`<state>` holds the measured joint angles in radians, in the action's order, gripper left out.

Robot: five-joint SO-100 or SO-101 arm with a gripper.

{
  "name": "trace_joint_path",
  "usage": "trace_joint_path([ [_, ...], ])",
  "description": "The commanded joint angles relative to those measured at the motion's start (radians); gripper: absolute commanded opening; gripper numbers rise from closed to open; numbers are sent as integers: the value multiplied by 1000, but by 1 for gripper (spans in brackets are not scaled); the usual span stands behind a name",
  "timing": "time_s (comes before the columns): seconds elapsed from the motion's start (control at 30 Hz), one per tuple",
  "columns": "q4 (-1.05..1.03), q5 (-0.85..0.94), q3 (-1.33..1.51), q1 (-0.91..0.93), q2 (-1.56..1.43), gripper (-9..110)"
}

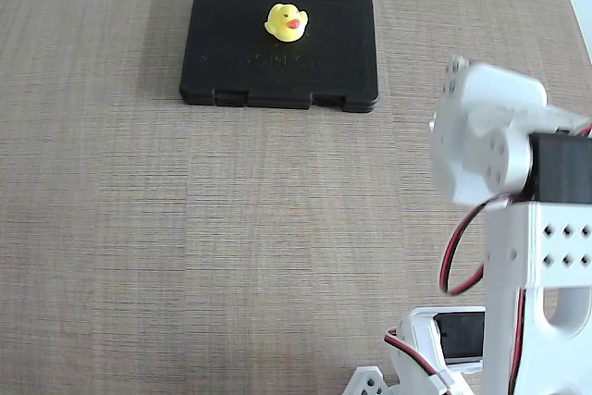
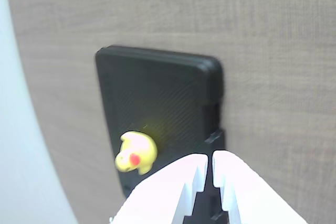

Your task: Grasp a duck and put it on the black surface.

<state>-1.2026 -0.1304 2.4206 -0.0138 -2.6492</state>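
Duck [image 1: 287,23]: small, yellow, rounded, glossy rubber with red-orange beak; sits upright on the slab [image 1: 231,43] near its far edge in the fixed view, apparently the delivered position. Slab: flat matte black plastic, rounded corners, notched near edge, faint embossing, lying on the wood-grain table [image 1: 185,228] toward its far edge. Gripper [image 2: 210,162]: white plastic jaws nearly closed with a slim gap, holding nothing, clear of the duck; distance above the slab unclear in the blurred wrist view.
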Motion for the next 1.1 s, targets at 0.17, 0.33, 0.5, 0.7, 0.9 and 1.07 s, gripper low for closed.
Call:
trace_joint_path([
  [0.17, 104, 5, 407, -2, -462, 0],
  [0.33, 104, 5, 472, -3, -541, 0],
  [0.5, 104, 5, 537, -3, -594, 0],
  [0.7, 104, 3, 603, -3, -640, 0],
  [0.9, 104, 3, 641, -2, -673, 0],
  [1.07, 104, 3, 675, -2, -709, 0],
])
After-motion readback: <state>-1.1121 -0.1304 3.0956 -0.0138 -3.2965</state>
